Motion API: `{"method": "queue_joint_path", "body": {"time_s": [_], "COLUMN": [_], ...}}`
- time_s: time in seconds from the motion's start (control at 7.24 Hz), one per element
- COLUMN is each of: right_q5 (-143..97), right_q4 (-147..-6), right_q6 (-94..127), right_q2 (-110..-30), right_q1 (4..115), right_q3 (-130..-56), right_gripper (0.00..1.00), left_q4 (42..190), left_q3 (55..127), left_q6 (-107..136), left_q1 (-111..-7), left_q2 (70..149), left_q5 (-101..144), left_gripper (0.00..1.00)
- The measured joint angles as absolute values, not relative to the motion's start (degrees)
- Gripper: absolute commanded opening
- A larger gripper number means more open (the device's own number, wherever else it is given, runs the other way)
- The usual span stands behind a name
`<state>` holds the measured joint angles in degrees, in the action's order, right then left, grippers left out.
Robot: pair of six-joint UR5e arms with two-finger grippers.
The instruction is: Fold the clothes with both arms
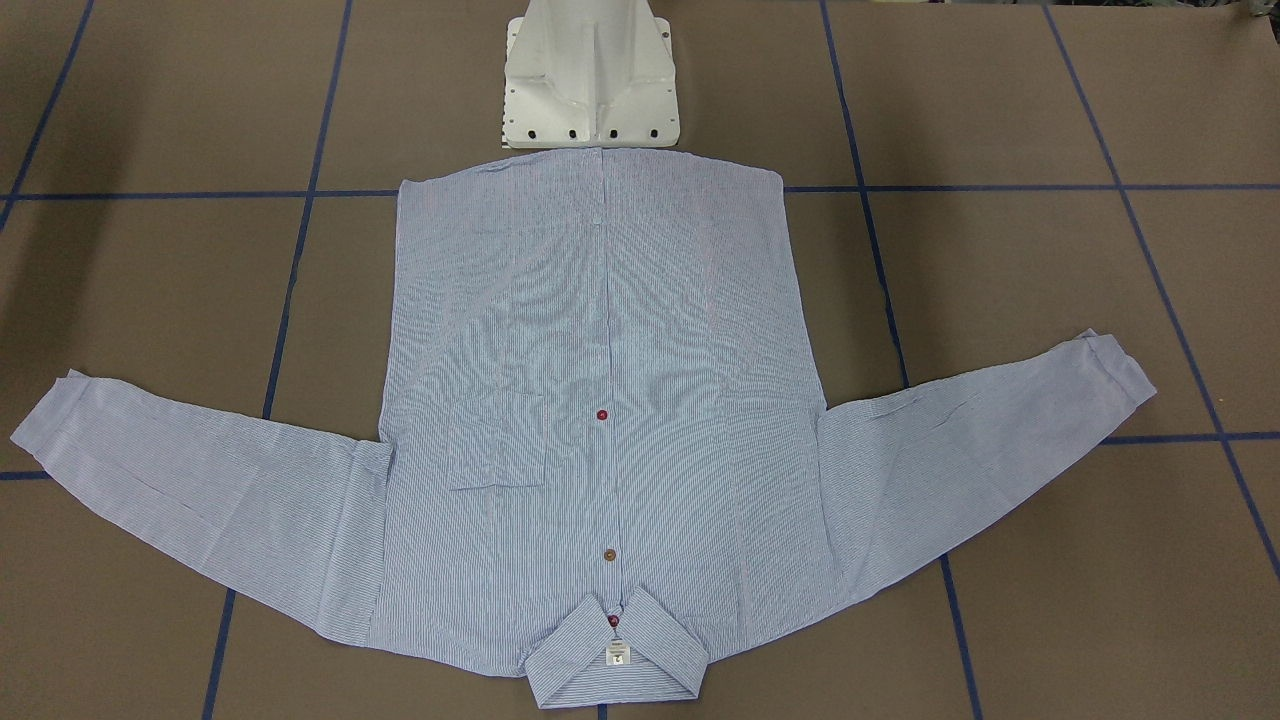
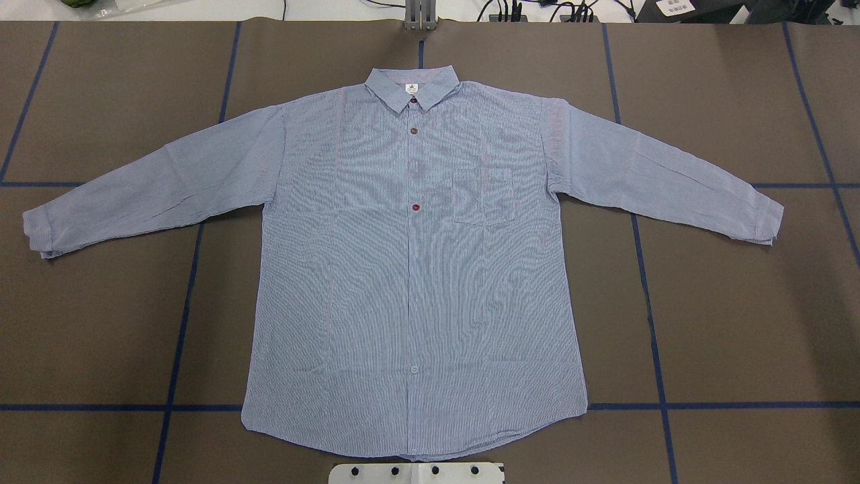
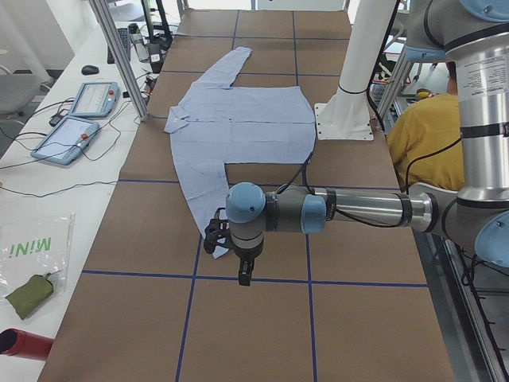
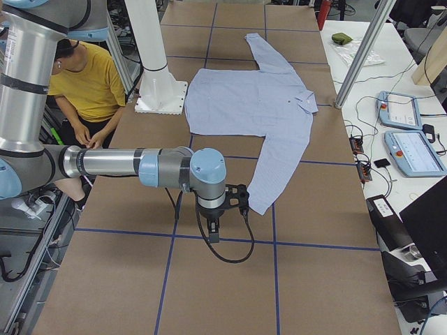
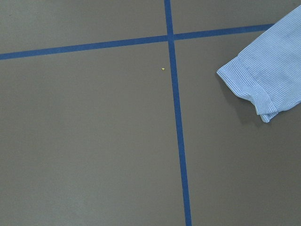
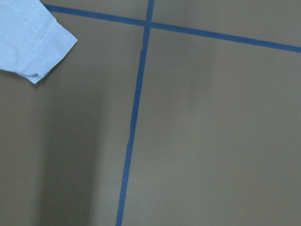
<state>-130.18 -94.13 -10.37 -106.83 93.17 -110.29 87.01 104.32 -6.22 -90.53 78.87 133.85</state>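
The light blue-and-white striped shirt (image 2: pixel 416 269) lies flat and buttoned on the brown table, front up, both sleeves spread out, collar on the far side from the robot. It also shows in the front-facing view (image 1: pixel 600 400). The left gripper (image 3: pixel 216 239) hangs over the table by the end of the near sleeve in the left view; its wrist view shows that cuff (image 5: pixel 263 84). The right gripper (image 4: pixel 237 200) hangs by the other sleeve's end; its wrist view shows that cuff (image 6: pixel 37 42). Neither gripper touches the shirt. I cannot tell whether either is open or shut.
The white pedestal base (image 1: pixel 590 80) stands at the shirt's hem. Blue tape lines (image 2: pixel 648 296) grid the table. A person in a yellow shirt (image 4: pixel 91 84) sits behind the robot. Teach pendants (image 3: pixel 71 131) and a green pouch (image 3: pixel 28 294) lie on the side bench.
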Motion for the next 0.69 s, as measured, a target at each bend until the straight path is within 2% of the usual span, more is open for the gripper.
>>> {"method": "queue_joint_path", "body": {"time_s": [0.41, 0.69], "right_q5": [-130.15, -130.43], "right_q4": [-94.13, -94.02], "right_q6": [-10.37, -10.10], "right_q2": [-105.78, -102.13], "right_q1": [93.16, 93.16], "right_q3": [-110.68, -111.45], "right_gripper": [1.00, 1.00], "left_q4": [87.37, 92.40], "left_q3": [104.78, 106.14], "left_q6": [-6.55, -6.38], "left_q1": [-90.53, -90.60], "left_q2": [79.01, 79.13], "left_q5": [133.58, 133.48], "left_gripper": [1.00, 1.00]}}
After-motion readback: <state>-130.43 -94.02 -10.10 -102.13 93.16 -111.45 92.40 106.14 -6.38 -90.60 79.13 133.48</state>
